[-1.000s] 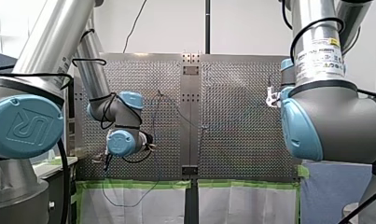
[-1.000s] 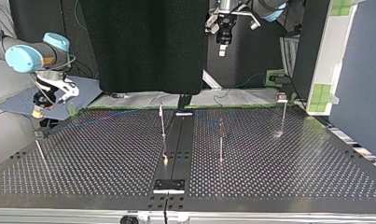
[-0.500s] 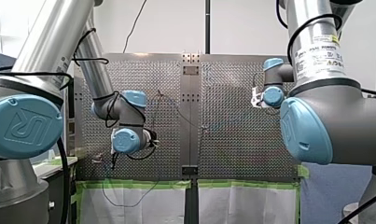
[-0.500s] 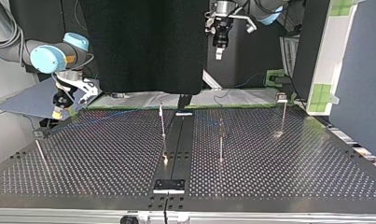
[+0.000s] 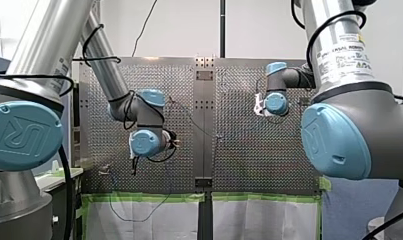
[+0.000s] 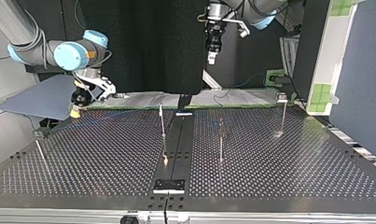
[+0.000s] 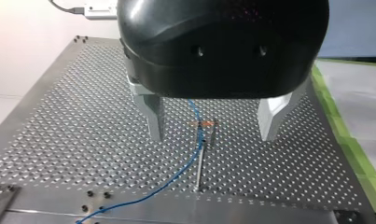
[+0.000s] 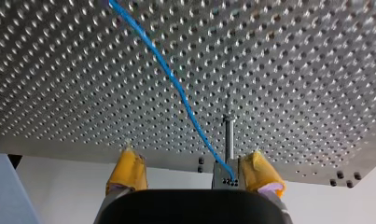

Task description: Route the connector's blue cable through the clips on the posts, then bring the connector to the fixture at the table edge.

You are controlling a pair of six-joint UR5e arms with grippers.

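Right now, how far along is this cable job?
Barely begun, it seems. Done: nothing I can confirm; the blue cable runs across the table past a post. In hand: nothing; my left gripper and my right gripper both hover open above it. Left: grasping the cable, routing it along the posts, and carrying its end to the table edge.

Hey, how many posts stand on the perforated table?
4, by the top view: one post near the left edge, one just left of the centre strip, one just right of it, one toward the back right. More may be hidden.
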